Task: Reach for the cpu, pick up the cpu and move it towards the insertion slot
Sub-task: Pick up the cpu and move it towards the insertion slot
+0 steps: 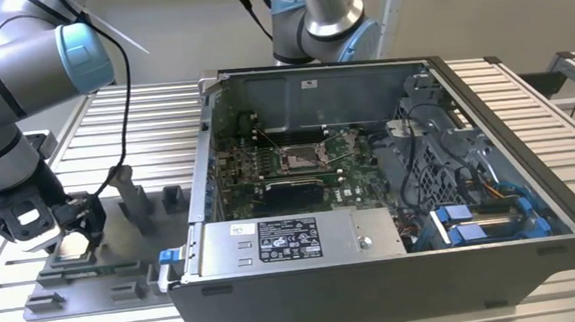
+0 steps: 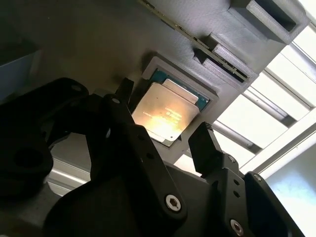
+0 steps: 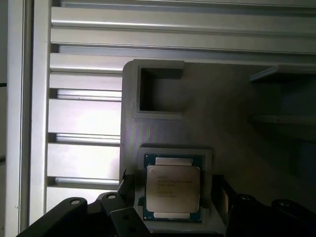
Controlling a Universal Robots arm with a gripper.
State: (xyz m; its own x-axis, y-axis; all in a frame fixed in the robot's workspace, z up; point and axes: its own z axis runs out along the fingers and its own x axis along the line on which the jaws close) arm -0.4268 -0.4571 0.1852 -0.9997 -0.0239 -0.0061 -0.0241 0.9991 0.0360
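Hand (image 2: 164,108): I see it spread open, one finger on each side of the cpu (image 3: 173,190), not clamping it.
Cpu: flat, silvery face up, in a pocket of the grey fixture (image 3: 227,113) on the bench (image 1: 133,119).
Insertion slot (image 1: 301,156): inside the open computer case (image 1: 378,291), well apart from the hand.

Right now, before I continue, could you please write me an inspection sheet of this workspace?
Surface: slatted metal table, carrying a grey fixture plate and an open computer case.
Job's things: cpu lies flat in its nest on the fixture plate; insertion slot sits on the green board inside the case, far from the cpu.
Clutter: upright grey posts; silver labelled box.
End effector: open, fingers on either side of the cpu, not gripping it.
Cables: black cable along the arm; black wires inside the case.
Surroundings: arm joint behind the case.
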